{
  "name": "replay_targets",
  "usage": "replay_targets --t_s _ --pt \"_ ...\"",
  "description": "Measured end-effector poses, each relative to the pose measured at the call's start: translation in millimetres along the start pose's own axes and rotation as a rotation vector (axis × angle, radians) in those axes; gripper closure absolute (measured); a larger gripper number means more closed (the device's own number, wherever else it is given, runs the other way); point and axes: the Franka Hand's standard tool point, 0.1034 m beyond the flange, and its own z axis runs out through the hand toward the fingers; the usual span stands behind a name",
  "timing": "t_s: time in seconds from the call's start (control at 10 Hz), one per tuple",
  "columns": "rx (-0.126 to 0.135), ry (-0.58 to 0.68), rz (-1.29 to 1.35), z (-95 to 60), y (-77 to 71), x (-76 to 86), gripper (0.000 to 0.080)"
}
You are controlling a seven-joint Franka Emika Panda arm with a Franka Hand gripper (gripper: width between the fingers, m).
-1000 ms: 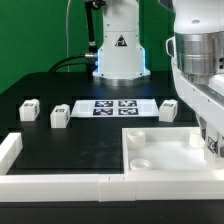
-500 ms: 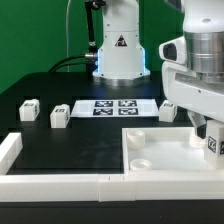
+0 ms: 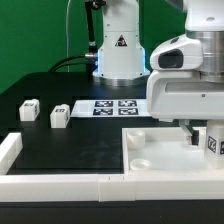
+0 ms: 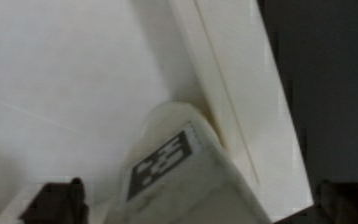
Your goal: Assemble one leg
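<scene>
White plastic fills your wrist view: the leg stands upright between the spread gripper fingers, untouched, tag to the side, against the raised rim of the square panel. In the exterior view the leg shows at the right edge, below the gripper. Two more legs sit well off to the exterior view's left, beyond the marker board.
</scene>
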Motion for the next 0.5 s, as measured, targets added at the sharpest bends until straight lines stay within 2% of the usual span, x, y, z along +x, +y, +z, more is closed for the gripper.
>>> replay_targets --t_s 0.4,0.5 --pt "-0.051 0.002 -0.459 0.6 7.5 2.9 0.0150" --pt "-0.056 0.001 -0.514 0.6 9.2 3.4 0.0150"
